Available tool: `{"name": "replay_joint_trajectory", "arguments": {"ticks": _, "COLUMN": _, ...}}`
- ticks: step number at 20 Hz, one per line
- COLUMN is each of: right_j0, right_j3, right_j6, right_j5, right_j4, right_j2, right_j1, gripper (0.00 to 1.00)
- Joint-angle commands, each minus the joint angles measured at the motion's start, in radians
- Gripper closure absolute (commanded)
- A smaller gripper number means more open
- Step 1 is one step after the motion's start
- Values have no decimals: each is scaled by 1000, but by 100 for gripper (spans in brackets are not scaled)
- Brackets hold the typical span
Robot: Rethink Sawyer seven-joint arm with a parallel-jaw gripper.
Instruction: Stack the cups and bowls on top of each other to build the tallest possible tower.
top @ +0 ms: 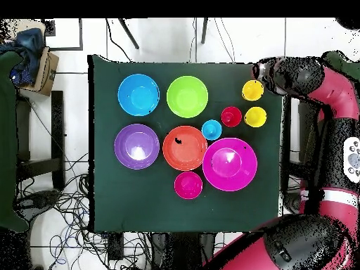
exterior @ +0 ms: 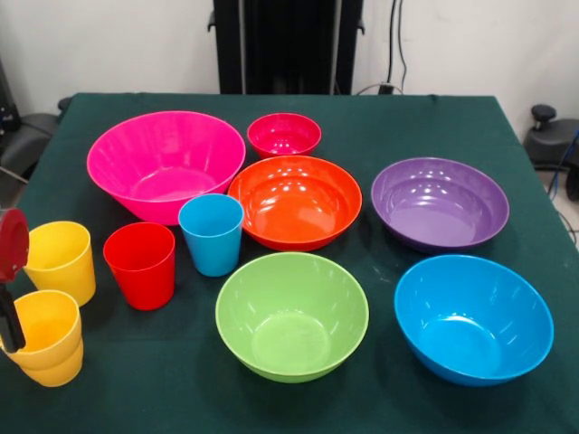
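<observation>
All pieces stand apart on the green cloth; there is no tower. The large hot pink bowl (exterior: 166, 163), small pink-red bowl (exterior: 284, 135), orange bowl (exterior: 295, 201), purple bowl (exterior: 440, 202), lime green bowl (exterior: 291, 315) and blue bowl (exterior: 472, 318) sit open side up. The red cup (exterior: 141, 265) and light blue cup (exterior: 211, 233) stand upright beside a yellow cup (exterior: 61, 260). My gripper (exterior: 10, 318) is just beside a yellow cup (exterior: 47, 342) at the left edge. In the overhead view it (top: 264, 74) sits at that yellow cup (top: 252, 90).
The table's edges lie close to the yellow cups (top: 255, 117) and the blue bowl (top: 138, 95). My red arm (top: 316, 84) curves round beside the table. A box and clutter (top: 39, 67) lie on the floor, with cables (top: 63, 197) nearby.
</observation>
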Motion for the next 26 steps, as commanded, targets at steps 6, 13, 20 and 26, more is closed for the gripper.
{"name": "replay_joint_trajectory", "arguments": {"ticks": 6, "right_j0": -15, "right_j3": 161, "right_j6": -394, "right_j5": 62, "right_j4": -7, "right_j2": 32, "right_j1": -6, "gripper": 0}}
{"name": "replay_joint_trajectory", "arguments": {"ticks": 13, "right_j0": -12, "right_j3": 160, "right_j6": -397, "right_j5": 44, "right_j4": -26, "right_j2": 25, "right_j1": 9, "gripper": 0}}
{"name": "replay_joint_trajectory", "arguments": {"ticks": 20, "right_j0": 1, "right_j3": 123, "right_j6": -405, "right_j5": 12, "right_j4": -58, "right_j2": 12, "right_j1": 50, "gripper": 0}}
{"name": "replay_joint_trajectory", "arguments": {"ticks": 26, "right_j0": 2, "right_j3": 98, "right_j6": -421, "right_j5": -12, "right_j4": -75, "right_j2": 13, "right_j1": 78, "gripper": 0}}
